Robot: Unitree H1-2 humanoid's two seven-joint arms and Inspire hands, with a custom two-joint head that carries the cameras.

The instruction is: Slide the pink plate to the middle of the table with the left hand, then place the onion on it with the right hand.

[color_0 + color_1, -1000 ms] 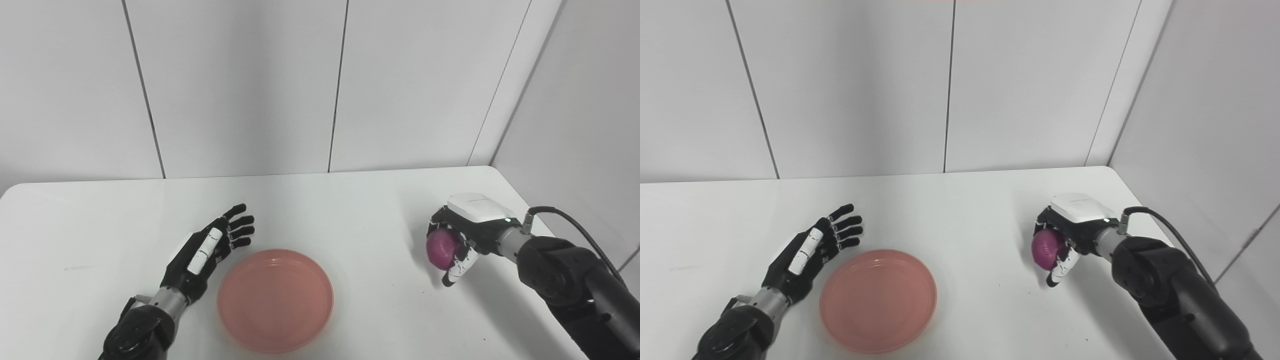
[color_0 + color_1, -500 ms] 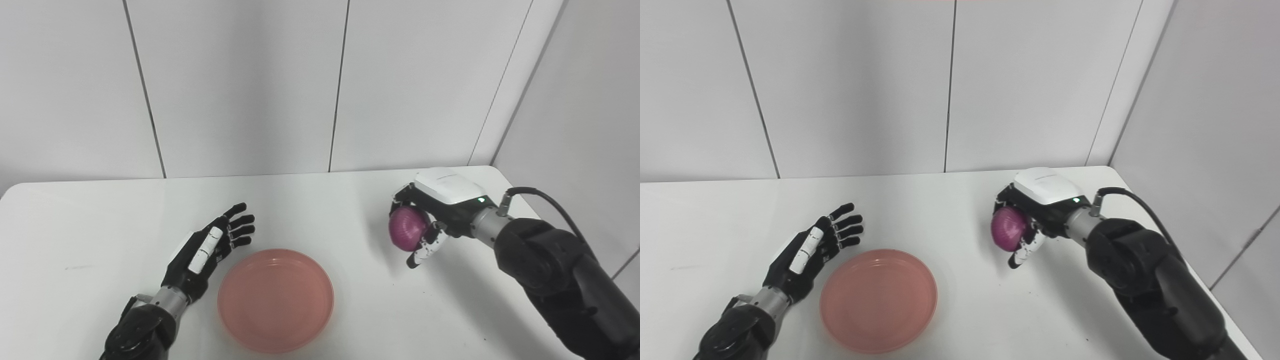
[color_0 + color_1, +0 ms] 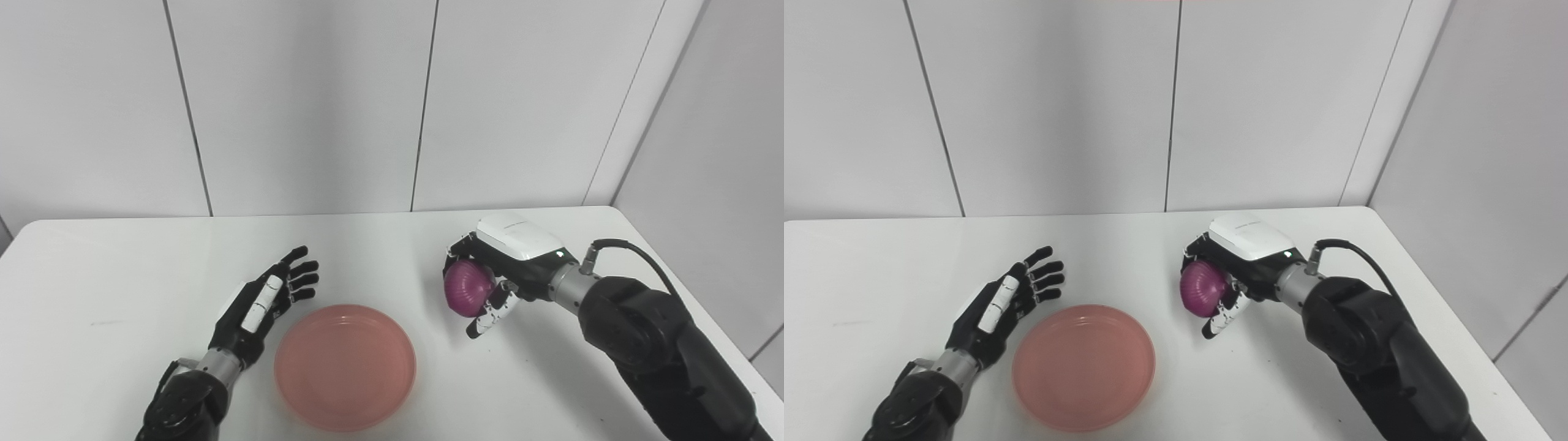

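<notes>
The onion (image 3: 468,288), clamped in the right robot hand (image 3: 499,269), has travelled from the surface's (image 3: 122,257) right edge toward the pink plate (image 3: 345,366) near the front edge; release comes next. The left robot hand (image 3: 263,300) rests spread beside the plate.

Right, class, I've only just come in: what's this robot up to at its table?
The right hand is shut on a purple onion, held above the white table, to the right of the pink plate. The plate has nothing on it. The left hand lies open beside the plate's left rim, holding nothing. The onion is not yet on the plate.
</notes>
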